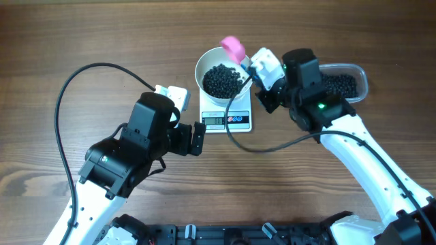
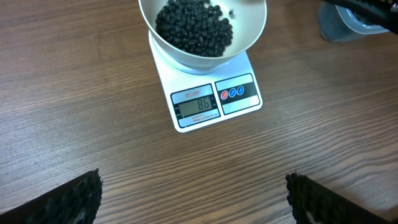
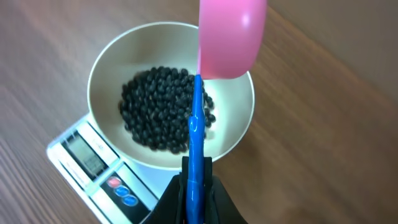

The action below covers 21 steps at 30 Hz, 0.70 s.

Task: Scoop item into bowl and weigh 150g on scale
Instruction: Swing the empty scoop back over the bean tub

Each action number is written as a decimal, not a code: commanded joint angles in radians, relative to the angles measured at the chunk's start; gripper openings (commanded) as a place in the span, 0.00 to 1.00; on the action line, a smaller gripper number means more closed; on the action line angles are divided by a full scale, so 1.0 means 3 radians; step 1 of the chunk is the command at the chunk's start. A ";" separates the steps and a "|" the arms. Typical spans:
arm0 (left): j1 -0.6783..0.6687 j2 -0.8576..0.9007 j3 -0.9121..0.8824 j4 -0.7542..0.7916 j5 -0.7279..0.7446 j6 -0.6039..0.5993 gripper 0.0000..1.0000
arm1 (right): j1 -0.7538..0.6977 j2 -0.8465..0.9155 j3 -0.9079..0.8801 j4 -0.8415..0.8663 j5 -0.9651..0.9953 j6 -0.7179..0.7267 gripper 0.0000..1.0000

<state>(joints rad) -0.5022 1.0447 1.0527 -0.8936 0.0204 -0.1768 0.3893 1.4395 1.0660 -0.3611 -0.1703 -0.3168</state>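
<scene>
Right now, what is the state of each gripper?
Left gripper: open, holding nothing.
Right gripper: shut on the pink scoop.

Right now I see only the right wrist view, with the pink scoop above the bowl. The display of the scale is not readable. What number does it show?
Observer: The left wrist view shows the scale reading 86.
Operator: Is the left gripper near the bowl?
Observer: No. The left gripper is open, at the scale's front left, apart from the bowl.
Operator: Are beads left in the tub?
Observer: Yes, the clear tub right of the bowl holds dark beads.
</scene>
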 commanded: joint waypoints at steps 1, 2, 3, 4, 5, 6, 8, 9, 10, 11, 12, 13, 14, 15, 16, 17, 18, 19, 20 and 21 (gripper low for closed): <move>-0.0015 -0.0009 0.0000 0.0006 0.0028 0.0051 1.00 | -0.0258 -0.0075 0.0046 0.0056 0.0056 0.0888 0.04; -0.0015 -0.0009 0.0000 0.0006 0.0028 0.0051 1.00 | -0.0495 -0.0080 0.0046 0.0046 0.0056 0.1064 0.04; -0.0015 -0.0009 0.0000 0.0006 0.0028 0.0051 1.00 | -0.0703 -0.0081 0.0046 0.0017 0.0056 0.1150 0.04; -0.0015 -0.0009 0.0000 0.0006 0.0028 0.0051 1.00 | -0.0932 -0.0080 0.0046 -0.0037 0.0055 0.1245 0.04; -0.0015 -0.0009 0.0000 0.0006 0.0028 0.0051 1.00 | -0.1203 -0.0084 0.0046 -0.0153 0.0038 0.1380 0.04; -0.0015 -0.0009 0.0000 0.0006 0.0028 0.0051 1.00 | -0.1383 -0.0088 0.0046 -0.0248 0.0013 0.1456 0.04; -0.0015 -0.0009 0.0000 0.0006 0.0028 0.0051 1.00 | -0.1812 -0.0120 0.0046 -0.0432 -0.0261 0.1464 0.04; -0.0015 -0.0009 0.0000 0.0008 0.0028 0.0051 1.00 | -0.1918 -0.0144 0.0046 -0.0449 -0.0350 0.1462 0.04; -0.0015 -0.0009 0.0000 0.0006 0.0028 0.0051 1.00 | -0.2074 -0.0215 0.0046 -0.0472 -0.0482 0.1415 0.04; -0.0015 -0.0009 0.0000 0.0006 0.0028 0.0051 1.00 | -0.2169 -0.0298 0.0046 -0.0495 -0.0511 0.1396 0.04; -0.0015 -0.0009 0.0000 0.0006 0.0028 0.0051 1.00 | -0.2246 -0.0390 0.0046 -0.0529 -0.0511 0.1371 0.04; -0.0015 -0.0009 0.0000 0.0008 0.0028 0.0051 1.00 | -0.2309 -0.0495 0.0046 -0.0601 -0.0509 0.1300 0.04; -0.0015 -0.0009 0.0000 0.0006 0.0028 0.0051 1.00 | -0.2324 -0.0566 0.0046 -0.0703 -0.0505 0.1185 0.04; -0.0015 -0.0009 0.0000 0.0006 0.0028 0.0051 1.00 | -0.2323 -0.0586 0.0046 -0.0807 -0.0483 0.1045 0.04; -0.0015 -0.0009 0.0000 0.0006 0.0028 0.0051 1.00 | -0.2322 -0.0584 0.0045 -0.0944 -0.0451 0.0870 0.04; -0.0015 -0.0009 0.0000 0.0006 0.0028 0.0051 1.00 | -0.2321 -0.0546 0.0028 -0.1080 -0.0310 0.0703 0.04; -0.0015 -0.0009 0.0000 0.0006 0.0028 0.0051 1.00 | -0.2321 -0.0487 0.0009 -0.1170 -0.0062 0.0669 0.04; -0.0015 -0.0009 0.0000 0.0006 0.0028 0.0051 1.00 | -0.2321 -0.0412 -0.0006 -0.1222 0.0167 0.0671 0.04; -0.0015 -0.0009 0.0000 0.0006 0.0028 0.0051 1.00 | -0.2321 -0.0277 -0.0027 -0.1259 0.0282 0.0708 0.04; -0.0015 -0.0009 0.0000 0.0006 0.0028 0.0051 1.00 | -0.2321 -0.0191 -0.0027 -0.1282 0.0282 0.0706 0.05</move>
<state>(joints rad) -0.5022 1.0447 1.0527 -0.8936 0.0204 -0.1772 -0.3084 1.3113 1.0683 -0.7315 -0.1871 -0.0742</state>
